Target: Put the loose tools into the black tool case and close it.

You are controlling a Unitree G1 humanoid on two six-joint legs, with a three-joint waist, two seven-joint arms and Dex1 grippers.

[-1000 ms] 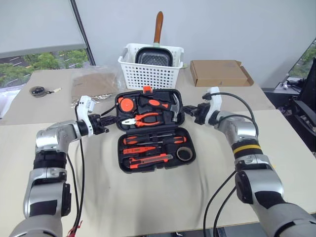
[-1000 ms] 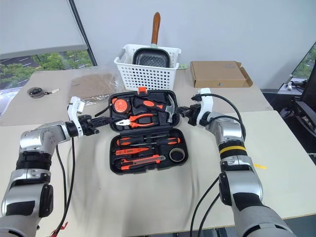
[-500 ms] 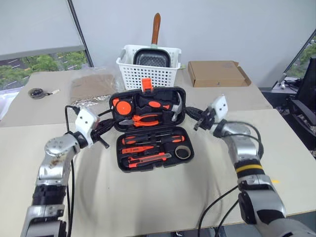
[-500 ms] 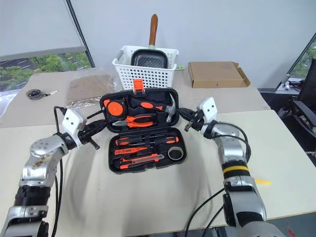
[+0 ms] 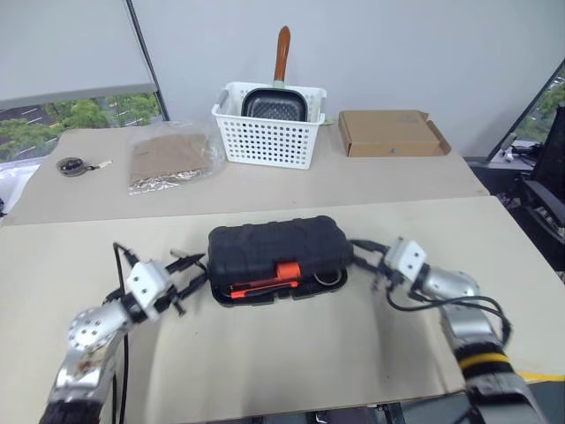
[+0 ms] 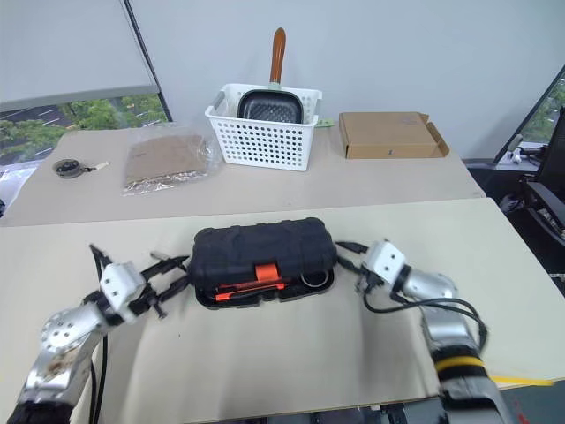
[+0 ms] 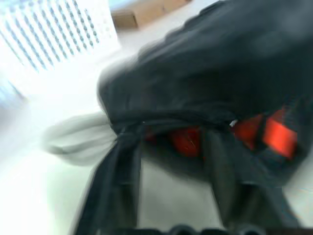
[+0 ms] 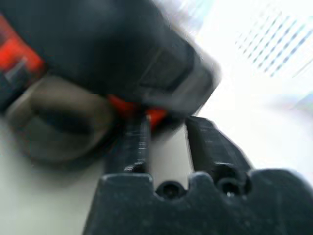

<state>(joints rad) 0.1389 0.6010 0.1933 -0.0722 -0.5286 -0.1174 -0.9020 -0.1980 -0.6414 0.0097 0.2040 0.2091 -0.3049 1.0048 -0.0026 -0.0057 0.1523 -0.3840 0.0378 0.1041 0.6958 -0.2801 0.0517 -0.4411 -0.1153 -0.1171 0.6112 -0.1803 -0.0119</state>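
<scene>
Now black tool case (image 5: 278, 254) lengthwise left-to-right, latch nearward

The beige table (image 5: 291, 353) bears the black tool case (image 5: 278, 256), white basket (image 5: 269, 132) and cardboard box (image 5: 388, 132).

The lid of the black tool case (image 5: 278, 249) hides most of the tools; only orange bits and a grey tape ring (image 5: 325, 277) peek from the front gap. Whether it is latched is unclear. Both wrist views are smeared.
</scene>
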